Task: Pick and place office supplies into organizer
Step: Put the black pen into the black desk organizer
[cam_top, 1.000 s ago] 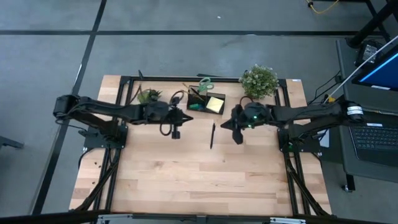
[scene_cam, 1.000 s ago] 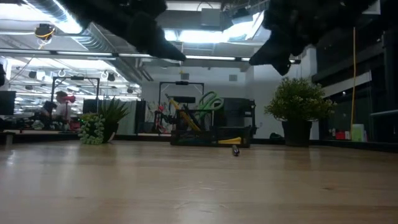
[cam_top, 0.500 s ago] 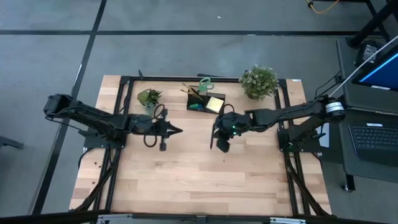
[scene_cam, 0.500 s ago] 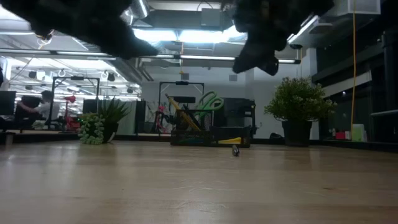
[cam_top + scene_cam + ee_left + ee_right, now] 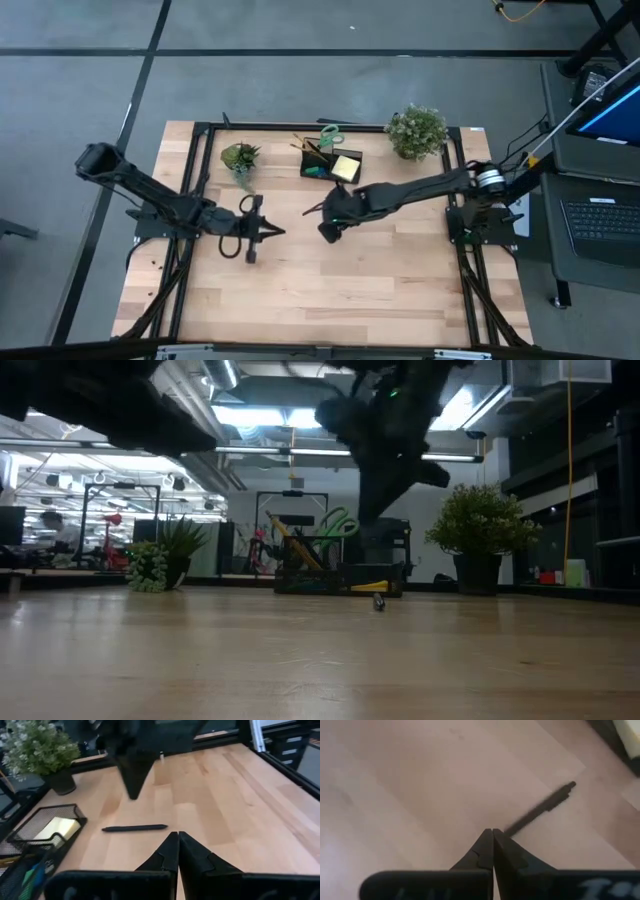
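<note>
Both sets of jaws are pressed fully together and hold nothing. The right gripper [image 5: 326, 232] hangs low over the middle of the table, right by the black pen [image 5: 134, 827] that lies flat on the bare wood; in the right wrist view the closed tips sit at one end of that pen [image 5: 540, 809]. The left gripper [image 5: 272, 231] floats at about nine o'clock from the right one, tips aimed toward it, not far apart.

My worry from here: with its fingers shut, the right gripper cannot take the pen; coming down like that it would likely knock the pen into a roll or skid. The two arms are also close, so a reach from the left could clip the right.

The organizer [image 5: 331, 165] sits at twelve o'clock from the pen, near the far edge, already carrying scissors [image 5: 329, 134], pencils and a yellow sticky pad [image 5: 346, 167]. A small plant [image 5: 239, 156] stands at ten o'clock, a bushier one [image 5: 416, 130] at one to two o'clock; both flank the route in. Toward six o'clock the board lies open, with plenty of room.
</note>
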